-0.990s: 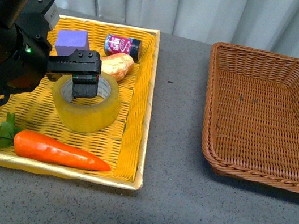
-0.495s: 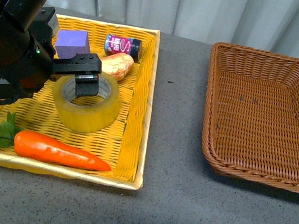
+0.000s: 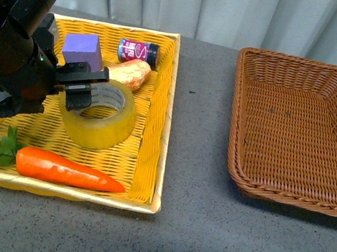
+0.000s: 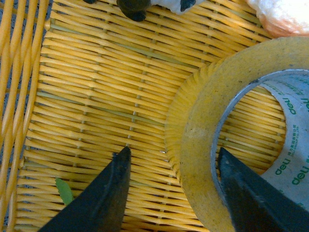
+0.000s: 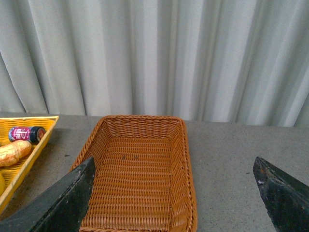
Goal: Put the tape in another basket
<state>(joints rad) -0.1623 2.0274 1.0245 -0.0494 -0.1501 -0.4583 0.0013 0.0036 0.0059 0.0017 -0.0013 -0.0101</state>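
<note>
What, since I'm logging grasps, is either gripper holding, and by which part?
Nothing yet. The fingers of the left gripper straddle the wall of the tape, open, with a gap showing; the right gripper is open and empty.

yellow basket [image 3: 168, 119]: 1 | brown basket [image 3: 303, 135]: 1 | tape [image 3: 100, 131]: 1 | carrot [image 3: 64, 170]: 1 | purple block [image 3: 81, 47]: 1 | can [image 3: 137, 51]: 1 | bread roll [image 3: 132, 73]: 1

Yellowish translucent tape [image 3: 98, 131], brown woven basket [image 3: 303, 135], orange carrot [image 3: 64, 170].

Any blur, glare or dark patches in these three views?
Front view: even light, sharp, soft shadow along the basket. Left wrist view: very close, tape print readable, left gripper fingers dark silhouettes. Right wrist view: clear, right gripper fingers dark and soft-edged.
</note>
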